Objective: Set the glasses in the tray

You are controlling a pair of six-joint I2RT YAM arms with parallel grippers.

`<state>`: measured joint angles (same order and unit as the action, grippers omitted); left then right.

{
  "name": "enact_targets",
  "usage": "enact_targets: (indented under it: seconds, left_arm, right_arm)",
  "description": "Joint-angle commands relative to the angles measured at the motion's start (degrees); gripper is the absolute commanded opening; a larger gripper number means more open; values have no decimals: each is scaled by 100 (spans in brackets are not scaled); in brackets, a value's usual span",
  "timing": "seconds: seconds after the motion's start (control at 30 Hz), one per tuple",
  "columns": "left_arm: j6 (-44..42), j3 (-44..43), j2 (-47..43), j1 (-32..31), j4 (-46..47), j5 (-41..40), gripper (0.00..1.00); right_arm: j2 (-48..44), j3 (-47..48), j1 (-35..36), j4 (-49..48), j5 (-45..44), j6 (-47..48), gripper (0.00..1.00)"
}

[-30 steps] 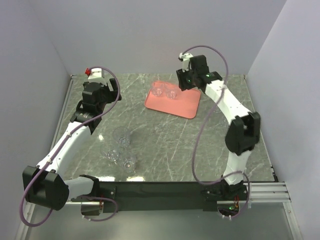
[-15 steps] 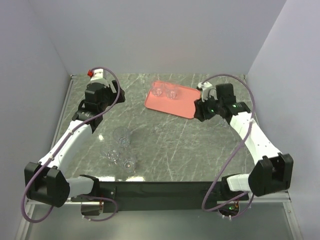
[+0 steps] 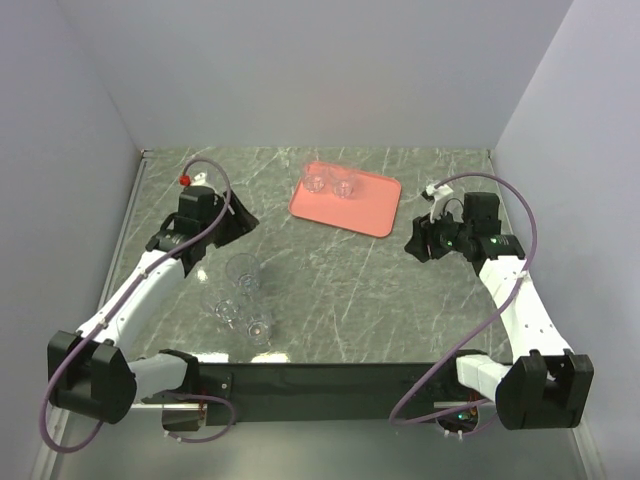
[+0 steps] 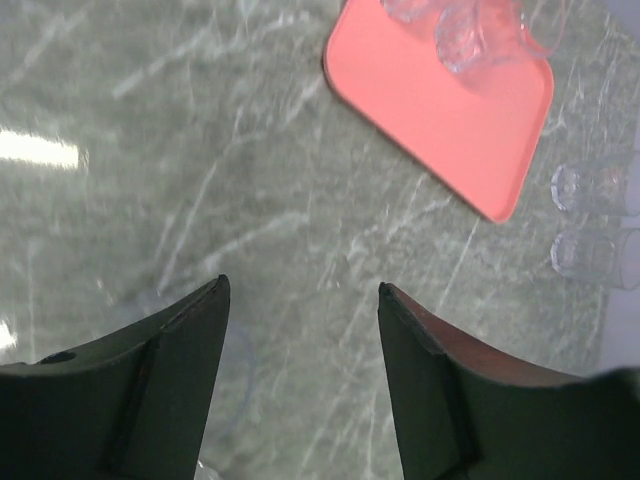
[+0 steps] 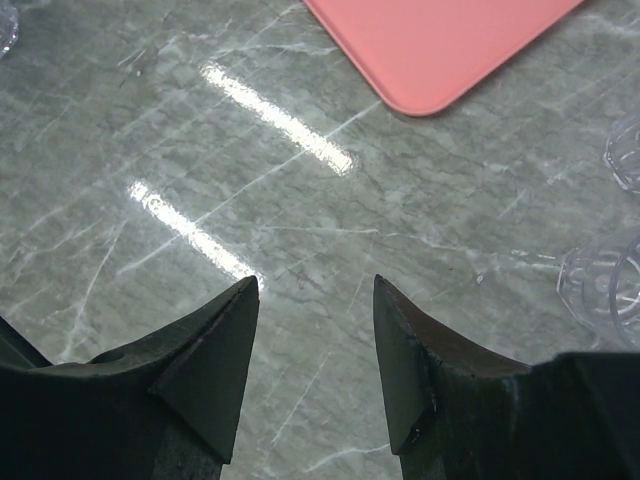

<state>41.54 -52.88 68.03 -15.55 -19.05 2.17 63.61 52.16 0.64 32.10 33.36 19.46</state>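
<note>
Left gripper (image 4: 300, 300) spread wide, empty, above the table (image 3: 330, 290); right gripper (image 5: 315, 300) also spread, empty, near the tray (image 3: 365, 205). We see two glasses (image 3: 316, 183) at the tray's far left end, three glasses (image 3: 243, 272) on the table near the left gripper.

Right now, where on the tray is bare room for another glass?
The tray is bare over its right half and near edge; two glasses crowd its far left corner. The table in front of it is free.
</note>
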Motion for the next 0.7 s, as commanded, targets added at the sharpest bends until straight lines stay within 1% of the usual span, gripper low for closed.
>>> enact_targets:
  seconds: [0.0, 0.1, 0.13, 0.2, 0.23, 0.27, 0.33, 0.47, 0.6, 0.67]
  left_arm:
    - [539, 50, -378, -167, -336, -15, 66]
    - [715, 103, -422, -352, -555, -191, 66]
    - [802, 138, -413, -413, -582, -200, 64]
    - [917, 147, -370, -466, -722, -200, 56]
    - [1074, 94, -274, -492, -932, -391, 53]
    - [1119, 59, -212, -510, -1082, -498, 48]
    - [1250, -46, -45, -589, -1398, -665, 44]
    - [1541, -169, 96, -765, -1751, -1200, 43]
    - [1752, -292, 254, -941, -1962, -1500, 43]
    - [1858, -363, 386, -1029, -2085, -1579, 41]
  right_arm:
    - [37, -4, -38, -204, 153, 145, 57]
    - [63, -22, -38, -195, 135, 172, 57]
    - [63, -22, -38, -186, 144, 172, 57]
    - [63, -22, -38, -178, 135, 181, 57]
    - [72, -22, -38, -177, 135, 189, 57]
    - [55, -31, -47, -177, 135, 189, 57]
    - [37, -39, -38, -195, 144, 189, 57]
    - [28, -39, -38, -186, 135, 216, 57]
    - [37, -39, -38, -186, 118, 207, 57]
    - [37, -48, -38, -178, 118, 207, 57]
